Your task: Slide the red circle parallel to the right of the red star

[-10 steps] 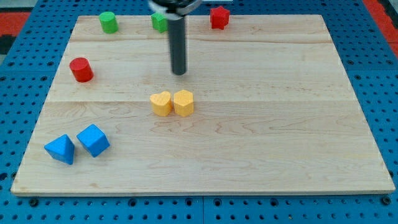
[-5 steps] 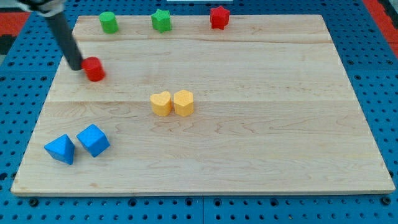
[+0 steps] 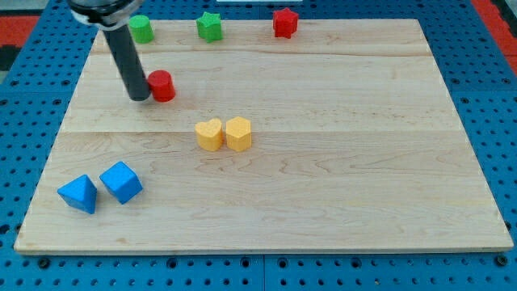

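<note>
Camera view: no pincer is fitted, my tip (image 3: pixel 140 96) is pressed against the view's-left side of the red circle (image 3: pixel 162 85), which is placed well short of the red star (image 3: pixel 284 22), so most pushing is judged rightward.

A: Which items occupy the wooden board (image 3: pixel 339 162)?

B: Along the view's top edge, a green cylinder (image 3: pixel 142 29) at the left and a green star (image 3: pixel 209 27) to its right, well apart. Near the centre, a yellow heart (image 3: pixel 208 134) and a yellow hexagon-like block (image 3: pixel 238 132) sit side by side, apparently touching.

A: And the lower left?

B: Two blue blocks: a pyramid-like blue block (image 3: pixel 78 194) nearest the corner, and an angular blue block (image 3: pixel 121 182) just beside it on the view's right; their exact shapes are hard to tell. The board rests on a blue perforated surface (image 3: pixel 485 97).
</note>
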Robot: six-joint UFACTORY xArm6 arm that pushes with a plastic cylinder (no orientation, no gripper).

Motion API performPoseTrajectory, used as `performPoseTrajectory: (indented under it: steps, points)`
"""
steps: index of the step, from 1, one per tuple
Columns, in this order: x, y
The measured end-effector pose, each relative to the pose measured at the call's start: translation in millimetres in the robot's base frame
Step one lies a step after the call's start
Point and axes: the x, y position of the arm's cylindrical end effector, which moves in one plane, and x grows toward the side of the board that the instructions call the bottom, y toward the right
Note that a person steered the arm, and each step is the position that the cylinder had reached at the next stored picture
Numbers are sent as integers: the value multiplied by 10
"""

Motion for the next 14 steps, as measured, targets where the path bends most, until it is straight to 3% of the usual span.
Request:
performPoseTrajectory:
  steps: [2,5,10,14]
  points:
    - [-326,280]
    - [-439,994]
    - [-1128,942]
    - [-1229,2578]
